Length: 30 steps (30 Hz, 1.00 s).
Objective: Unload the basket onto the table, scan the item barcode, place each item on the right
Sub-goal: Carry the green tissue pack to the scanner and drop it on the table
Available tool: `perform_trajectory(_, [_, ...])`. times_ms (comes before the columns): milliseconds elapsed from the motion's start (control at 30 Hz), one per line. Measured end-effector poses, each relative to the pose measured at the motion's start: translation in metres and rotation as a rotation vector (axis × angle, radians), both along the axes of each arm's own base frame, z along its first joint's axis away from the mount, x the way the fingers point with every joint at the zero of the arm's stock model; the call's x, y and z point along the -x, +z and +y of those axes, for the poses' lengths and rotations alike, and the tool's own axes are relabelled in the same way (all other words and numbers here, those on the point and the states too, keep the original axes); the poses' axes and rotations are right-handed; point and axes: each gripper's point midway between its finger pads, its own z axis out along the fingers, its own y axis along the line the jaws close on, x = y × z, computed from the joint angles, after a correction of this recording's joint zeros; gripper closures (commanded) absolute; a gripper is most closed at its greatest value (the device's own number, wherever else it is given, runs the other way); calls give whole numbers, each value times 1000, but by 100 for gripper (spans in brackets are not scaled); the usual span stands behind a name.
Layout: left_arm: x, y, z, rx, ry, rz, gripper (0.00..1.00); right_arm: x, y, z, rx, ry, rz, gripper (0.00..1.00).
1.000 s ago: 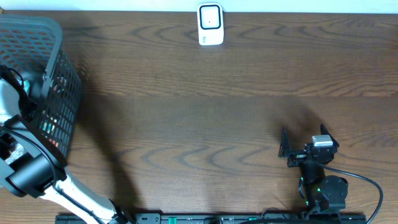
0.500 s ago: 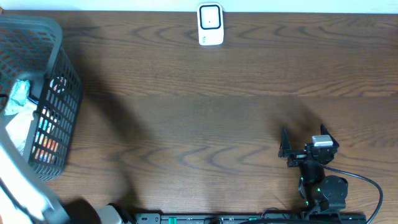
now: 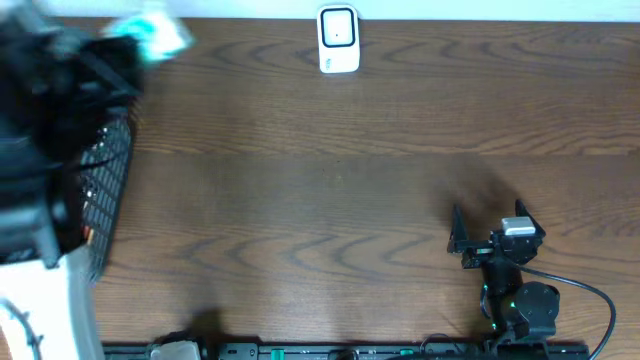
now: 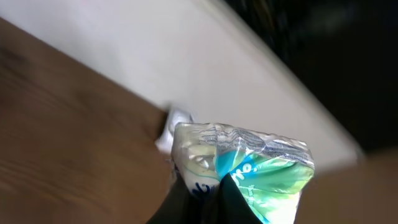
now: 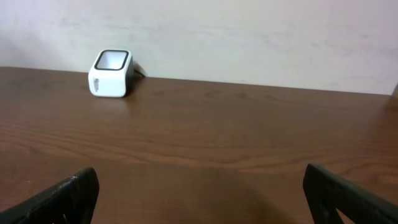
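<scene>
Overhead, the green-and-white packet (image 3: 150,33) has come up out of the basket (image 3: 108,175). It now hangs above the basket's far corner, smeared by motion, with the left arm a dark blur beneath it. From the left wrist, the left gripper (image 4: 200,198) has its jaws pressed together, pinching the packet's lower edge, and the crinkled foil stands up from the grip. So the pick looks done and the carry toward the scanner (image 3: 338,40) seems under way. The scanner stands upright at the far edge of the table (image 3: 300,180), well to the right of the packet. A small white shape peeking out behind the packet in the left wrist view is probably this scanner. No barcode can be made out on the foil, so which face must turn to the window cannot be told. The right gripper (image 3: 488,220) has not moved. It rests low at the near right, jaws spread wide and empty, well clear of the path. Nothing lies on the bare wood between packet and scanner.
</scene>
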Motion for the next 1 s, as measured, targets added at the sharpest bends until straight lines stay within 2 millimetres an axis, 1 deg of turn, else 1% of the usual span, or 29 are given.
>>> perform_trajectory(67, [-12,-19,-30,-10,-73,55,93,0,0,0,0,0,0,1])
perform_trajectory(133, [-27,-45,-59,-34,-132,126,93,0,0,0,0,0,0,1])
perform_trajectory(167, [-34,-58,-70,-45,-151,160,93,0,0,0,0,0,0,1])
perform_trajectory(300, [-61,-133,-123,-136,-224,332,93,0,0,0,0,0,0,1])
perform_trajectory(333, [-66,-159,-138,-167,-242,388,93,0,0,0,0,0,0,1])
perform_trajectory(367, [-69,-181,-150,-191,-260,434,93,0,0,0,0,0,0,1])
perform_trajectory(467, [-77,-234,-179,-249,-299,528,93,0,0,0,0,0,0,1])
perform_trajectory(567, [-78,-284,-208,-296,-347,601,93,0,0,0,0,0,0,1])
perform_trajectory(633, [-77,-312,-229,-315,-378,630,93,0,0,0,0,0,0,1])
perform_trajectory(700, [-74,-330,-245,-322,-398,649,92,0,0,0,0,0,0,1])
perform_trajectory(733, [-71,-338,-253,-329,-409,655,90,0,0,0,0,0,0,1])
perform_trajectory(767, [-68,-344,-260,-334,-421,660,70,0,0,0,0,0,0,1])
perform_trajectory(833, [-62,-352,-272,-345,-441,667,42,0,0,0,0,0,0,1])
perform_trajectory(867, [-59,-354,-276,-348,-449,668,32,0,0,0,0,0,0,1])
perform_trajectory(900, [-56,-353,-281,-349,-458,664,19,0,0,0,0,0,0,1])
perform_trajectory(933, [-55,-353,-283,-352,-465,659,14,0,0,0,0,0,0,1])
perform_trajectory(1000, [-54,-352,-287,-360,-481,645,10,0,0,0,0,0,0,1])
